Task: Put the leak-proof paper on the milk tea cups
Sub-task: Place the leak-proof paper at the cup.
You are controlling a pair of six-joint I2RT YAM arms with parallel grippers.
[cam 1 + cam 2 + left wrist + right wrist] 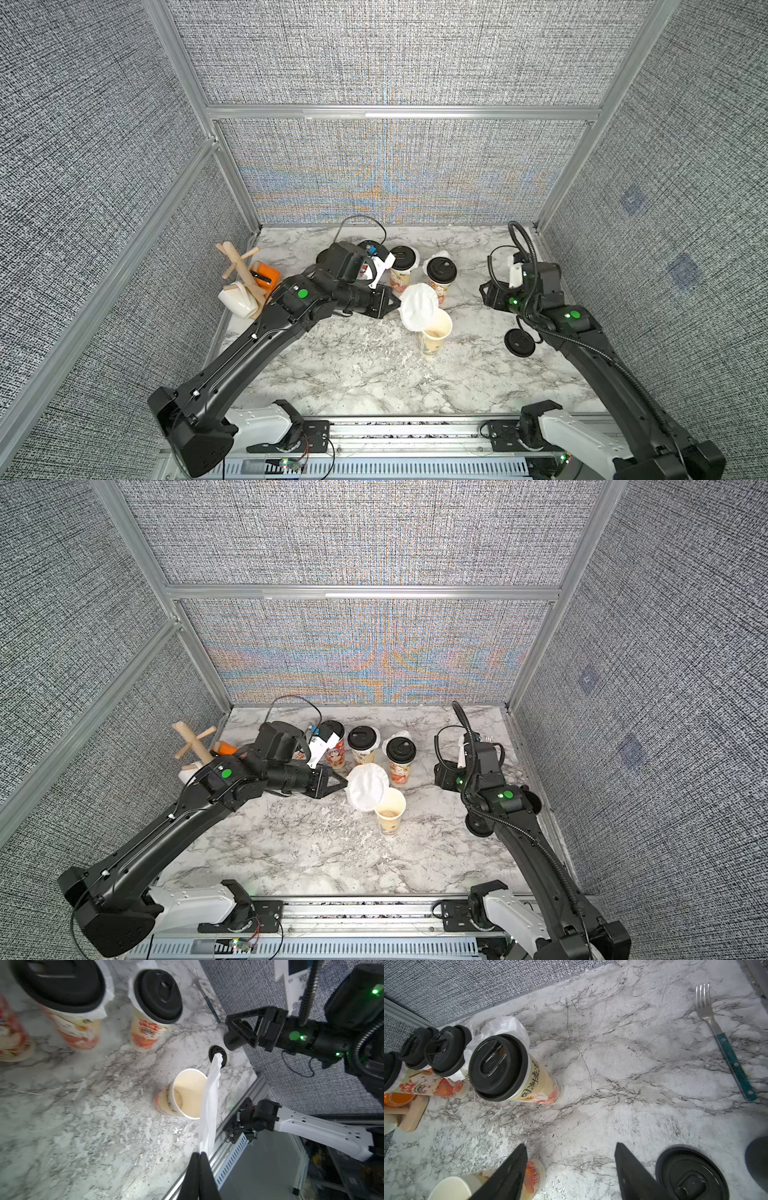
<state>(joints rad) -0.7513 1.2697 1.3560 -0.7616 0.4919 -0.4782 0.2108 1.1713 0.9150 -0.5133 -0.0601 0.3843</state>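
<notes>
Left gripper clamped on leak-proof paper, disc tilted steeply by open milk tea cup, right gripper spread, empty.

We see 3 grey woven-fabric wall panels closing the cell at left, far and right, held in silver aluminium frame bars. Below lies a white marble-patterned tabletop with grey veins, evenly lit; a grooved metal rail runs along its near edge.
</notes>
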